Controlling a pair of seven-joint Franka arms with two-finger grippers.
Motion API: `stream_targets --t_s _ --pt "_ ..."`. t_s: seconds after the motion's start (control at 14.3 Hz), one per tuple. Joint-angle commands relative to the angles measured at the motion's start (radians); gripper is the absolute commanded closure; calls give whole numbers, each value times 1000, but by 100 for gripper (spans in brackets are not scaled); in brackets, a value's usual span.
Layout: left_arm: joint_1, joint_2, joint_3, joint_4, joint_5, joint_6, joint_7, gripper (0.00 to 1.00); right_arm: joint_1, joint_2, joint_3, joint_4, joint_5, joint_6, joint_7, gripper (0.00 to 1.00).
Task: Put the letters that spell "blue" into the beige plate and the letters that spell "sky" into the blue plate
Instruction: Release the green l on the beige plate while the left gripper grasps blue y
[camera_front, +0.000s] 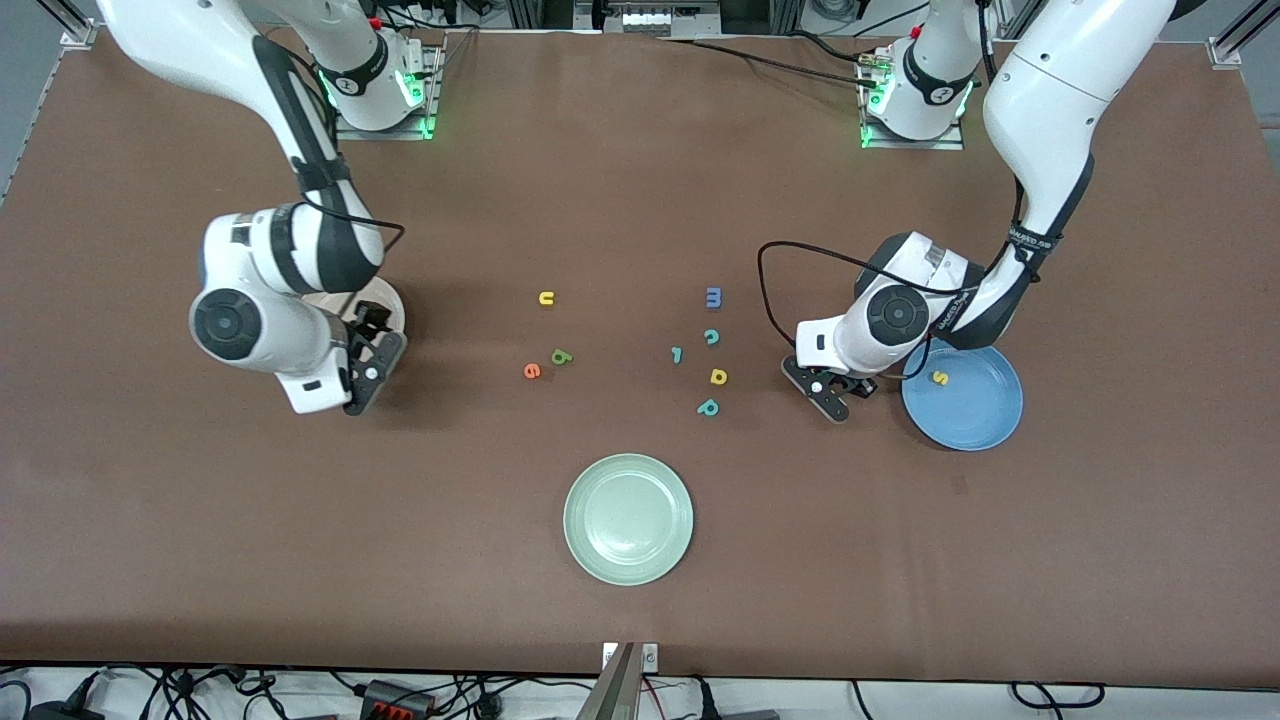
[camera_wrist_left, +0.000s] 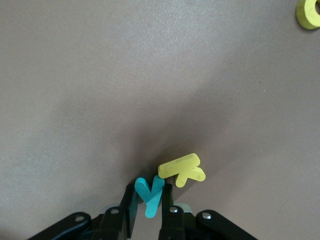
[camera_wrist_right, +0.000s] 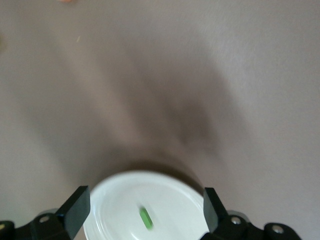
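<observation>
I'm mid-way through both words. My left gripper (camera_front: 838, 392) sits low at the table beside the blue plate (camera_front: 985, 425), on the side toward the table's middle, and the left wrist view shows its jaws narrowed onto the teal y (camera_wrist_left: 150, 194), with the yellow k (camera_wrist_left: 182, 170) lying touching or just beside it on the cloth. The yellow s (camera_front: 939, 377) is already in the blue plate, so this looks like the y pickup; next I judge I need to lift clear without dragging the k, carry the y over the plate and release, then come back for the k. My right gripper (camera_front: 368, 358) hangs over the beige plate (camera_wrist_right: 115, 200) near the right arm's end of the table, jaws spread wide and empty, with a thin green bar l (camera_wrist_right: 145, 218) lying in the plate below. Left to fetch for that plate: yellow u (camera_front: 546, 298), green b (camera_front: 561, 357) and orange e (camera_front: 532, 371), clustered mid-table. Left arm is bent down with the wrist pitched toward the table; right arm elbows out, wrist pointing down over its plate.
</observation>
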Motion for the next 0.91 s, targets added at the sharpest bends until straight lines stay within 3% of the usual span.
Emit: stream_targets --t_s 0.0,0.28,0.42,0.49,0.84 --pt "7 -19 -4 -1 31 -5 9 91 59 47 -2 67 6 2 242 0" --pt "20 -93 -3 26 29 -140 12 92 160 67 0 93 9 35 652 0" --pt "48 -124 -1 49 29 -216 15 92 194 93 0 104 85 67 777 14" --pt "71 -134 -1 62 29 -252 17 92 206 103 0 105 137 90 795 29" --pt "226 -156 2 85 30 -332 20 91 238 155 0 107 208 198 823 41"
